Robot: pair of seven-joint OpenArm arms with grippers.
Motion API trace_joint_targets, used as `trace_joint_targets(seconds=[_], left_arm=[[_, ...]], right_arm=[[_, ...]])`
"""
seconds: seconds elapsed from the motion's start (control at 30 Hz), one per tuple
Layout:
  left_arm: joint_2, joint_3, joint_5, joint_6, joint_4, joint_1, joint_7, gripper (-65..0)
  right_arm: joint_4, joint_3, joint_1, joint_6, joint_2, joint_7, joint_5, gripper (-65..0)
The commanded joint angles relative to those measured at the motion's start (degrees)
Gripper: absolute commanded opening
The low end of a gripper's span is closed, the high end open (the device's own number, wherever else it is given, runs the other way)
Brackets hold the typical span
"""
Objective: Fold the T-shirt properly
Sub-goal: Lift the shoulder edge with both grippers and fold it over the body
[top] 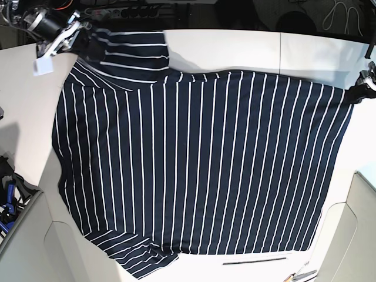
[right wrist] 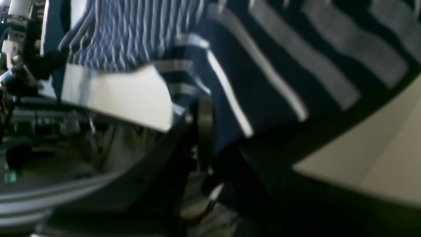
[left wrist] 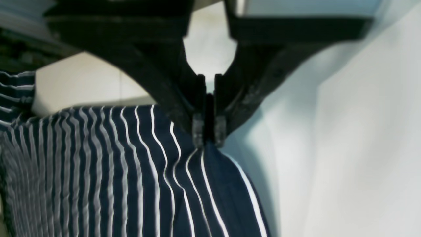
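Across the table [top: 235,47], the shirt [top: 200,164] is lying spread. Left gripper [left wrist: 209,140] is pinching its corner. Right gripper [top: 79,29] is pinching another corner.

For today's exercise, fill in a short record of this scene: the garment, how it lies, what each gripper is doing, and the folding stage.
garment: T-shirt, dark navy with thin white stripes
lie: spread out over the white table, not folded
left gripper: shut on a shirt corner
right gripper: shut on the shirt at the opposite far corner
stage: no fold made yet
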Motion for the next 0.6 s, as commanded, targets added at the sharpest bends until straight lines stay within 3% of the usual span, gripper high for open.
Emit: trace_joint_targets(seconds=[0.0, 0.2, 0.43, 0.57], left_arm=[[-1.62, -1.38, -1.42, -0.54, 0.83, -0.28, -1.79, -65.0], [-1.4, -1.22, 0.0, -0.54, 0.83, -0.7, -9.57, -65.0], [0.28, 3.96, 8.87, -0.54, 0.74, -7.82, -12.9, -65.0], [0.35, 8.48, 16.24, -0.54, 0.66, -13.05, -18.34, -65.0]], right_arm=[[1.51, 1.2, 0.2, 0.63, 0.48, 0.74, 1.81, -65.0], [2.14, 3.08, 7.02, 0.63, 0.46, 1.16, -1.42, -65.0], [-1.38, 2.64, 15.93, 0.63, 0.83, 2.34, -5.53, -65.0], [-6.54, 0.81, 21.86, 0.61, 0.94, 3.54, -7.85, -65.0]])
